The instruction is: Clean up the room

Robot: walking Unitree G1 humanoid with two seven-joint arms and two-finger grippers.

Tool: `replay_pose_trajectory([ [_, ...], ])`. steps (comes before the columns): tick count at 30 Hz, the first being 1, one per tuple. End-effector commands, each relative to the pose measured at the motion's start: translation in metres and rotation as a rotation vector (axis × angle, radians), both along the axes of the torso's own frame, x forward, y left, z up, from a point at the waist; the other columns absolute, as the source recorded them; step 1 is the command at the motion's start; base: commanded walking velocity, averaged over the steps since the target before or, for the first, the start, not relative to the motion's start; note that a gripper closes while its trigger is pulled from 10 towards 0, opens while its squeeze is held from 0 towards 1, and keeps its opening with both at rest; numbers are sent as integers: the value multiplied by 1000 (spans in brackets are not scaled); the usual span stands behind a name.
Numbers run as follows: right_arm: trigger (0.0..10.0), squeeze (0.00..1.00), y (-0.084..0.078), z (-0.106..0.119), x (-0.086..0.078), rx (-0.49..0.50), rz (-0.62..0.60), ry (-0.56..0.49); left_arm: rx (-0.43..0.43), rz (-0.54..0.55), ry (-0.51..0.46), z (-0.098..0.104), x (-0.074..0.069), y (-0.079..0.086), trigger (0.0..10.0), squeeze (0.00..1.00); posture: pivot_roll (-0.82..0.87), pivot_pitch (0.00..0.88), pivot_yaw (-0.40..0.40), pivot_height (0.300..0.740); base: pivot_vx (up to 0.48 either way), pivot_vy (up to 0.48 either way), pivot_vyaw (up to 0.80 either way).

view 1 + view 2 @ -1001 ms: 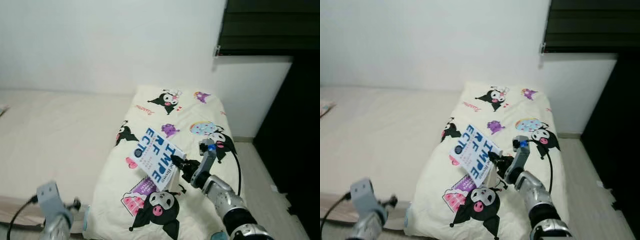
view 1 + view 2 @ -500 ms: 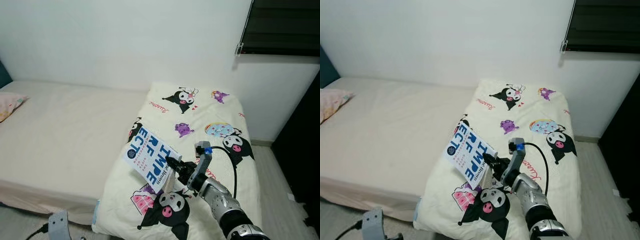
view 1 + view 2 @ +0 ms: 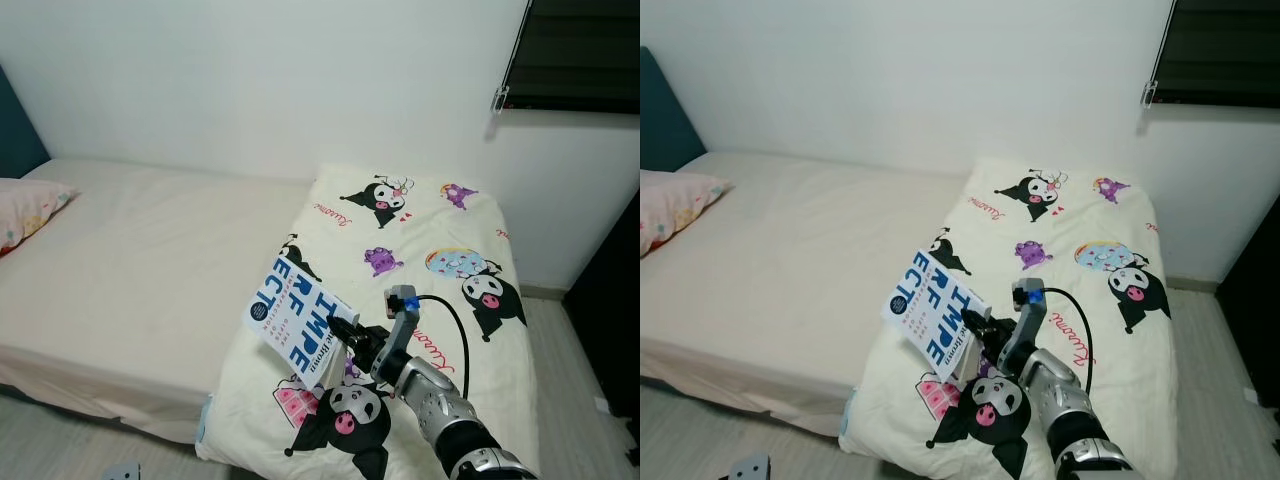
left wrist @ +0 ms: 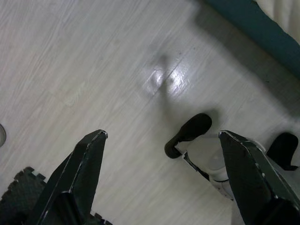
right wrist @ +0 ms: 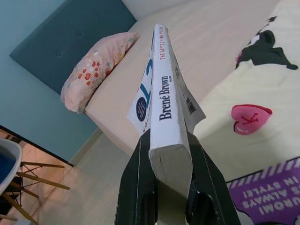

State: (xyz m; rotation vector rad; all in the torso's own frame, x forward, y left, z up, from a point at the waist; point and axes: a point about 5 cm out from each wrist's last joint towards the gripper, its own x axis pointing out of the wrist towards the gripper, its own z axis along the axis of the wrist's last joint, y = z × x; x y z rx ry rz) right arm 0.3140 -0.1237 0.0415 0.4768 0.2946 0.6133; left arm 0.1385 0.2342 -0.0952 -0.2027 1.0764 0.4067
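Right gripper [image 3: 345,333] clamped on the lower edge of a white book [image 3: 298,322] with blue lettering, held tilted above the cartoon-print blanket [image 3: 440,250] on the bed [image 3: 130,250]. Left gripper [image 4: 159,178], fingers spread wide and holding nothing, hangs over the wooden floor [image 4: 93,70]

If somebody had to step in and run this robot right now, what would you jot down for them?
Right gripper: shut on the book, held up over the near part of the cartoon-print blanket on the bed.
Left gripper: open, empty, pointing down at the wood floor.
Done: book is picked up.
Left: find a place for the book and set it down. A pink pillow lies at the head of the bed.
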Motion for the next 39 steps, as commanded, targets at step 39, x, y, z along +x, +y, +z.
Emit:
replay_pose_trajectory([
  [39,10000,0,1,1,0,8,7,-35,-17,-17,17,-1,-3,1,10000,0,-101,0,-1,740,-147,0,752],
])
